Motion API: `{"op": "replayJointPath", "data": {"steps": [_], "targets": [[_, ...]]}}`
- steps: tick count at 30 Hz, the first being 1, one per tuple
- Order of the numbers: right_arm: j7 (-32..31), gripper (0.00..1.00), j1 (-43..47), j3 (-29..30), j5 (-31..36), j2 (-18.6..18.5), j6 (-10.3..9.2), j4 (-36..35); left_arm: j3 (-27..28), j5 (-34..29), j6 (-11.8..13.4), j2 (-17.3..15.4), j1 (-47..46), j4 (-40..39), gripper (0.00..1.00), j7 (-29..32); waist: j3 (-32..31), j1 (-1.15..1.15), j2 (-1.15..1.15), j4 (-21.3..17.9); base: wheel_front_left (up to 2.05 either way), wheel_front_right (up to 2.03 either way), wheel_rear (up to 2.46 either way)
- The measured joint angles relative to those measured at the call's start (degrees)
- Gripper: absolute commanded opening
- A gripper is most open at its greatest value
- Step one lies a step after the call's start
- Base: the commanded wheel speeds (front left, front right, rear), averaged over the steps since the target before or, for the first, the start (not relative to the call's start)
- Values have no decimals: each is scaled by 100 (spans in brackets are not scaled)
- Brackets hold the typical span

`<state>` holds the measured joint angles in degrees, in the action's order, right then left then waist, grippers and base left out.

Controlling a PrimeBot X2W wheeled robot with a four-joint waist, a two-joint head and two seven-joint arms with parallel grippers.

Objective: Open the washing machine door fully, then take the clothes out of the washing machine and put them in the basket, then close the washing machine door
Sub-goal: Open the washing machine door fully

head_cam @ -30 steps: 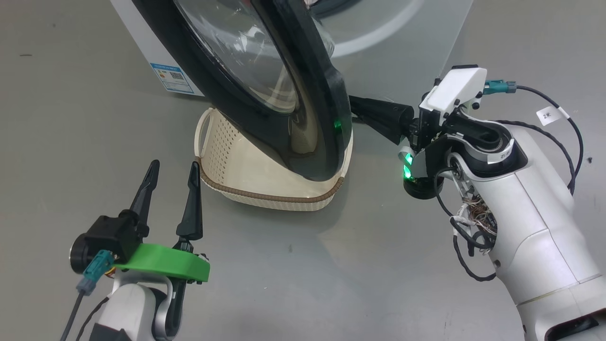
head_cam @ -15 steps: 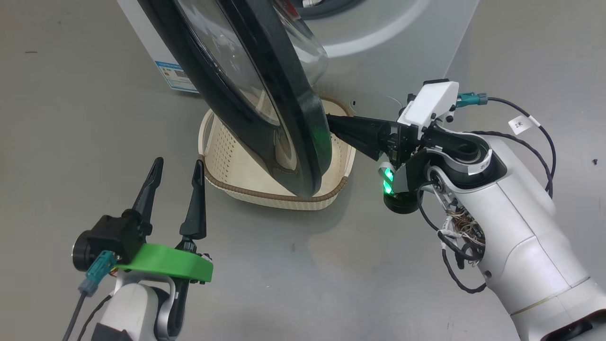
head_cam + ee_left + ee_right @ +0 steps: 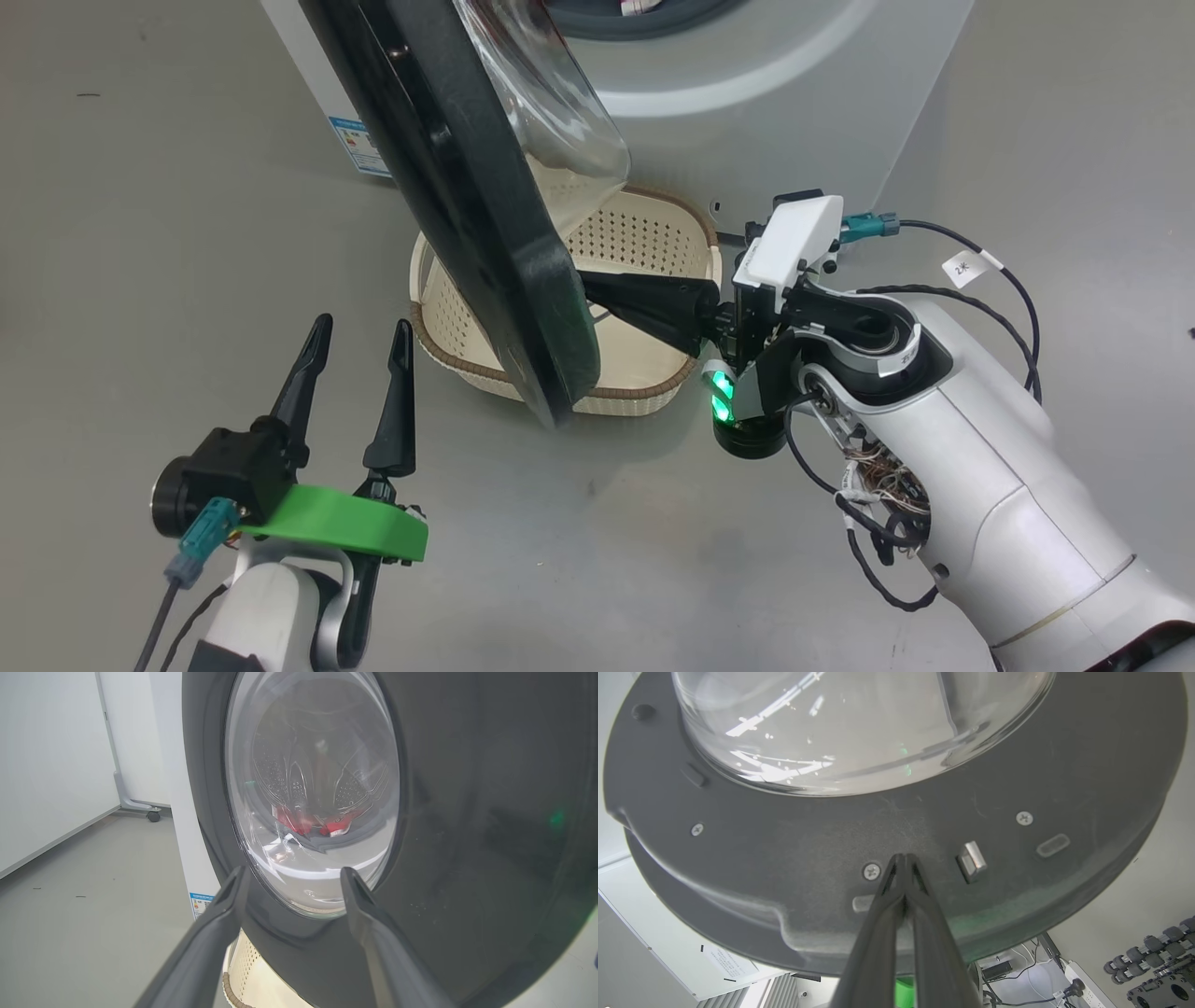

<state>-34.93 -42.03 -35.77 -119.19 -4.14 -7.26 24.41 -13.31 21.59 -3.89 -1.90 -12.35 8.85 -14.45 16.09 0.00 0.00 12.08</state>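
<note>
The washing machine door (image 3: 467, 196) stands swung out from the white washing machine (image 3: 766, 84), its black rim edge-on over the cream basket (image 3: 644, 233). My right gripper (image 3: 597, 291) is shut, empty, with its tips pressed against the door's inner face. In the right wrist view the right gripper (image 3: 903, 859) touches the grey inner rim beside the metal latch (image 3: 973, 861), below the glass bowl (image 3: 859, 728). My left gripper (image 3: 359, 331) hangs open at the lower left, apart from the door. In the left wrist view, the left gripper (image 3: 294, 873) faces the door window (image 3: 313, 793), and red clothes (image 3: 308, 823) show through it.
The basket (image 3: 243, 970) sits on the grey floor right under the door's lower edge. A blue label (image 3: 359, 149) marks the machine's lower left corner. A white partition on castors (image 3: 56, 765) stands off to one side.
The door has swung further open, leftward in the head view, with my shut right gripper following against its inner face. More of the basket is uncovered. The left gripper has barely moved.
</note>
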Motion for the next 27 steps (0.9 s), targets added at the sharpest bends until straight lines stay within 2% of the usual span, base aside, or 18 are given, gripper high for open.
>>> {"op": "replayJointPath", "data": {"steps": [15, 23, 27], "targets": [[299, 0, 52, -642, -229, 2, 0, -190, -40, -1, 0, -1, 96, 2, 100, 0, -74, 0, 0, 49, 0, 0, 0], [513, 0, 58, -683, -336, 9, 13, -199, 49, -1, 8, -1, 127, 8, 100, 0, -114, 0, 0, -9, 0, 0, 0], [726, 0, 57, -573, -272, 13, 153, -151, 113, -1, 9, -1, 166, 26, 100, 0, -191, 0, 0, -92, 0, 0, 0]]}}
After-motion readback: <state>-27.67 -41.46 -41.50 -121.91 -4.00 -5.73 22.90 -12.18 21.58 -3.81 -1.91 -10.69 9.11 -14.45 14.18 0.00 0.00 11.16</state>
